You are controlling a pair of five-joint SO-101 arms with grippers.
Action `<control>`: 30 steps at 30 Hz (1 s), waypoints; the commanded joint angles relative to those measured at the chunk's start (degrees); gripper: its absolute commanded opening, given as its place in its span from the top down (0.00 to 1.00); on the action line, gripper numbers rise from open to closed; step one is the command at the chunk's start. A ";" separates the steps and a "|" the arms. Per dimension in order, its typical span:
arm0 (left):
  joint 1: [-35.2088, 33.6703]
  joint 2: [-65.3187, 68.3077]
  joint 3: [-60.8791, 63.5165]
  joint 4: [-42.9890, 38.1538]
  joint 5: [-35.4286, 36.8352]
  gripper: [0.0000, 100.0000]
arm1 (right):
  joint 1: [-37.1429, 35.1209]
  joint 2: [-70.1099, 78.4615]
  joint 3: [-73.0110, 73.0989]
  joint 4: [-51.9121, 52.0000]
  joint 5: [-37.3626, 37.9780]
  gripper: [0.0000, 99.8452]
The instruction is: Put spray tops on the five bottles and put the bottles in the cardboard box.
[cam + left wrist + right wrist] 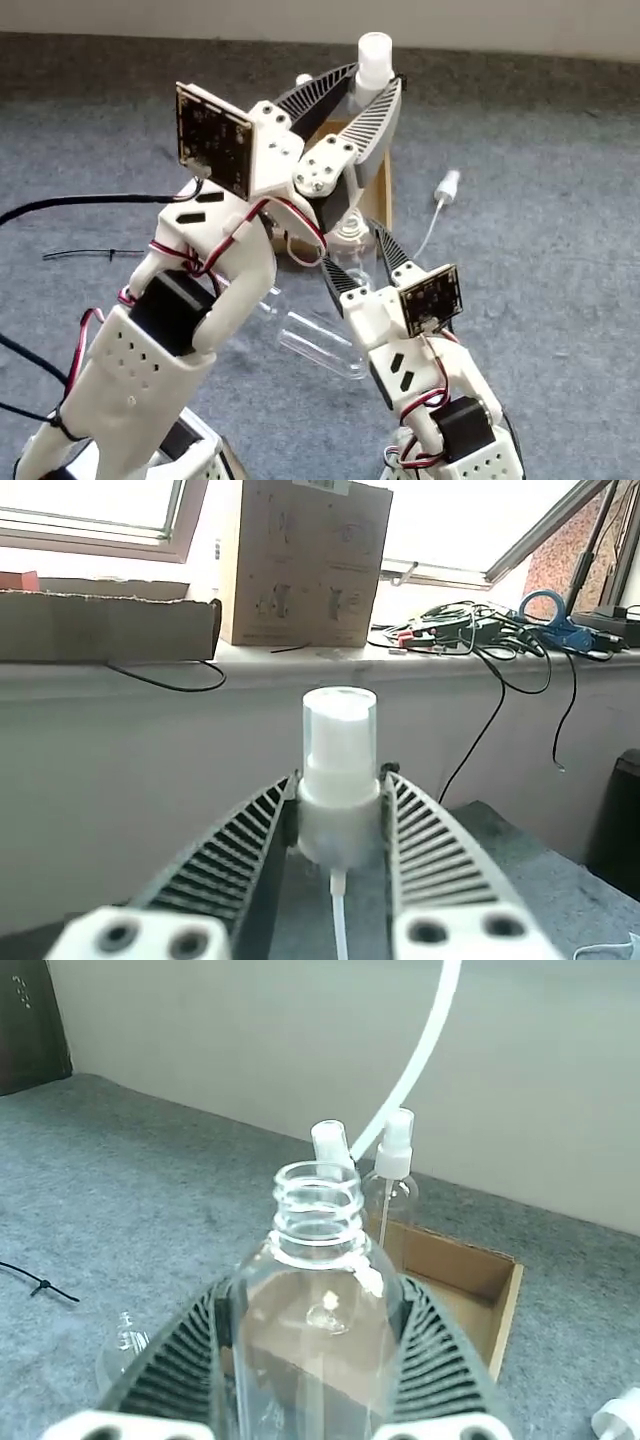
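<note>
Now pinching a white spray top [338, 742] in the left gripper [374, 78], with both ribbed fingers closed on its collar, holding it high with the cap up and the thin dip tube [420, 1050] trailing down. Judging the step in hand as threading that tube into an open neck, so: keeping the top plumb, steering the tube's end over the opening before lowering, easing down slowly, and only then pressing and twisting the collar onto the threads, while keeping the lower grip firm against slipping or tipping. Further right, clasping an uncapped clear bottle [315, 1260] upright in the right gripper [312, 1300], with the fingers shut around its shoulders and the threaded mouth facing up. Placing the top above that bottle and slightly beyond it, with the tube's end passing just beside the rim, seemingly not yet inside. Noting the cardboard box [480, 1278] just behind, already housing a capped bottle [392, 1175]. Noting, furthest right, a spare spray top [447, 187] lying on the grey carpet [540, 260], apart from both grippers.
</note>
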 commanded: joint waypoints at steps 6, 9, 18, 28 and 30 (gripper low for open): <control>-0.13 -3.12 -1.98 2.02 -0.18 0.96 | -0.04 -0.22 -0.84 -1.19 -0.35 1.00; -0.13 -2.86 -1.89 1.93 0.00 0.96 | -0.04 -0.22 -0.84 -1.19 -0.35 1.00; -0.04 -3.30 2.33 2.11 0.18 0.96 | -0.04 -0.22 -0.84 -1.19 -0.35 1.00; 2.42 -3.30 2.77 1.93 0.00 0.96 | -0.04 -0.22 -0.84 -1.19 -0.35 1.00; 2.42 -3.12 1.63 2.11 0.00 0.96 | -0.04 -0.22 -0.84 -1.19 -0.35 1.00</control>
